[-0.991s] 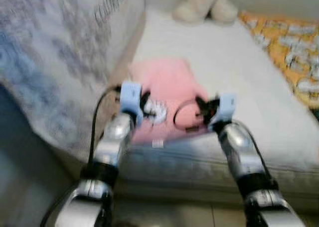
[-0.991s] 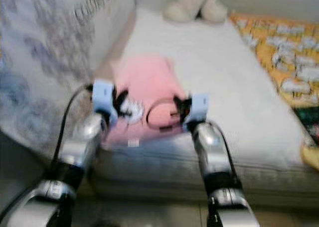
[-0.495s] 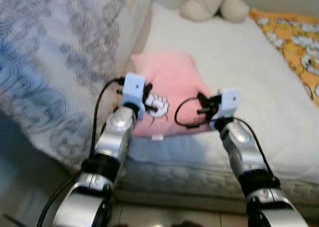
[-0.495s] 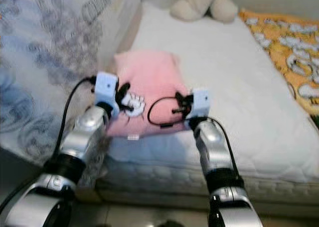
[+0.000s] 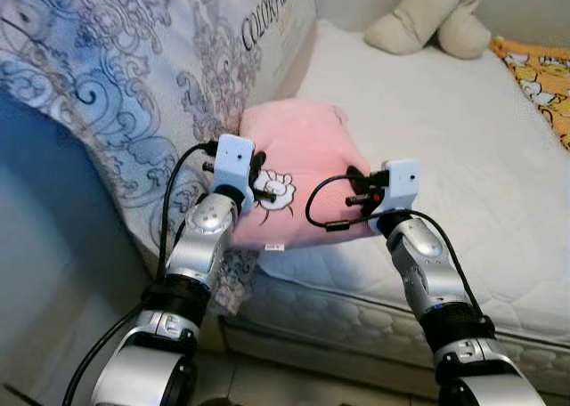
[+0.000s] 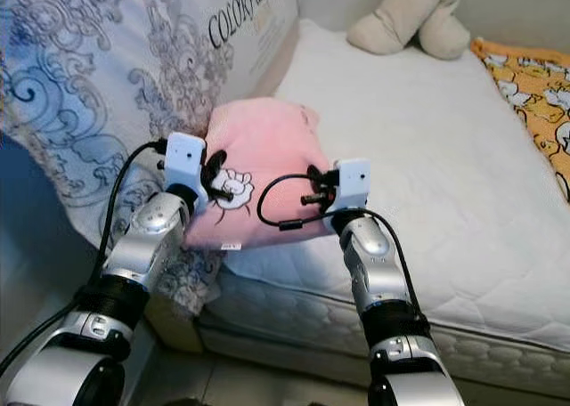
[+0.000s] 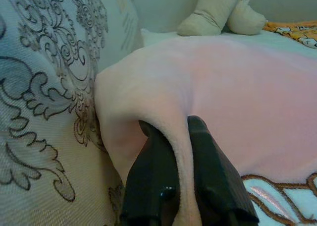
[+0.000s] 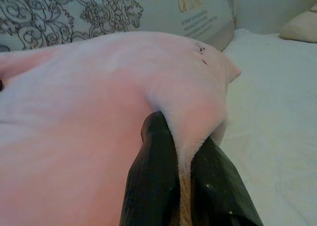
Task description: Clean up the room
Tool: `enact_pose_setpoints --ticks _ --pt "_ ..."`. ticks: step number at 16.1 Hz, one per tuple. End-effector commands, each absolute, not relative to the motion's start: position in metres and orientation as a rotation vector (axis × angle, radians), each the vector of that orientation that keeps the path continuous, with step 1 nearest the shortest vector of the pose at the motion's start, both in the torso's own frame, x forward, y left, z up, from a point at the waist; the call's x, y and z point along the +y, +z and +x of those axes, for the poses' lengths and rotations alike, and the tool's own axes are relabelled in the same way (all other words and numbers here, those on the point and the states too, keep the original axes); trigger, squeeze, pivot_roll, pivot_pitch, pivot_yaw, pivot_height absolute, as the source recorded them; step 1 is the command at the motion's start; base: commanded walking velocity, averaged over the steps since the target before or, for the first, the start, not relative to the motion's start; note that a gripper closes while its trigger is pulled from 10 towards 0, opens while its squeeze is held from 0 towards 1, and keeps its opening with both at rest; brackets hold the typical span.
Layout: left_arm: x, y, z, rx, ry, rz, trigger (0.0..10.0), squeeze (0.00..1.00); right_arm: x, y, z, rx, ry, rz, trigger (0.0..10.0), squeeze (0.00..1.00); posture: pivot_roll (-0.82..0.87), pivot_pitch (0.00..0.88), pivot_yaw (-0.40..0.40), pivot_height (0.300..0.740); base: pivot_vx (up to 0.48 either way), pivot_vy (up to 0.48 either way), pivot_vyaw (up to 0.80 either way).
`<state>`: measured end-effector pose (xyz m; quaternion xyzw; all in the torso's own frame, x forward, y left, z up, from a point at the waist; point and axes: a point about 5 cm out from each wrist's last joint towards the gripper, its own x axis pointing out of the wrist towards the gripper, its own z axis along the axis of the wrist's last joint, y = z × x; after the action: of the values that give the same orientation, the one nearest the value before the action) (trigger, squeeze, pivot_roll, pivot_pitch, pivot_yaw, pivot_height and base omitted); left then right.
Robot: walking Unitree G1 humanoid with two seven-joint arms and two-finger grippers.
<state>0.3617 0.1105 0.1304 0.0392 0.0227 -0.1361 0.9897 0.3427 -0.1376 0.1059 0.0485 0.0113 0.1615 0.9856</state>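
Pinching a pink pillow (image 5: 303,170) over the white mattress (image 5: 463,139), both arms' fingers (image 7: 153,171) clenched.

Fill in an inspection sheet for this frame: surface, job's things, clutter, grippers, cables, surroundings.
Surface: white quilted mattress, bare where visible.
Job's things: pink pillow with a cartoon patch, held over the mattress's near left corner against the patterned bedding.
Clutter: beige plush toy at the far end of the mattress; orange patterned blanket along the right edge.
Grippers: left gripper shut on a fold at the pillow's left edge; right gripper shut on a fold at its right edge.
Cables: black cable along the left arm; black loop at the right wrist.
Surroundings: blue-grey patterned bedding standing on the left, printed with lettering.
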Motion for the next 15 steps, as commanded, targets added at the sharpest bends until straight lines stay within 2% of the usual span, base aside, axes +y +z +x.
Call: enact_pose_setpoints --ticks 1,6,8,11,13,14,15 --pt "0.12 0.149 0.37 -0.018 -0.229 0.092 10.0 0.0 -0.158 0.112 0.343 -0.018 0.233 0.088 10.0 0.0 0.0 0.0 -0.019 0.74 0.48 0.0 0.0" --pt "0.114 0.154 0.375 -0.032 -0.234 0.101 10.0 0.0 -0.158 0.112 0.343 -0.021 0.237 0.083 10.0 0.0 -0.01 0.0 -0.012 0.74 0.48 0.0 0.0" --pt "0.116 0.156 0.378 -0.03 -0.207 0.13 10.0 0.0 -0.158 0.114 0.344 -0.023 0.236 0.093 10.0 0.0 -0.01 0.0 -0.014 0.74 0.0 0.0 0.0" --pt "0.114 0.177 0.394 -0.055 -0.211 0.207 10.0 0.0 -0.159 0.129 0.364 -0.012 0.217 0.118 10.0 0.0 -0.01 0.0 -0.023 0.74 0.0 0.0 0.0" --pt "0.112 0.191 0.405 -0.052 -0.219 0.303 10.0 0.0 -0.157 0.14 0.38 -0.008 0.178 0.273 10.0 0.0 0.0 0.022 -0.028 0.74 0.0 0.0 0.0" --pt "0.111 0.193 0.406 -0.054 -0.225 0.322 10.0 0.0 -0.156 0.139 0.381 -0.001 0.171 0.297 10.0 0.0 0.0 0.03 -0.029 0.74 0.0 0.0 0.0" --pt "0.11 0.197 0.408 -0.063 -0.231 0.393 10.0 0.0 -0.151 0.134 0.382 0.029 0.152 0.377 10.0 0.0 0.0 0.074 -0.024 0.74 0.0 0.0 0.0"
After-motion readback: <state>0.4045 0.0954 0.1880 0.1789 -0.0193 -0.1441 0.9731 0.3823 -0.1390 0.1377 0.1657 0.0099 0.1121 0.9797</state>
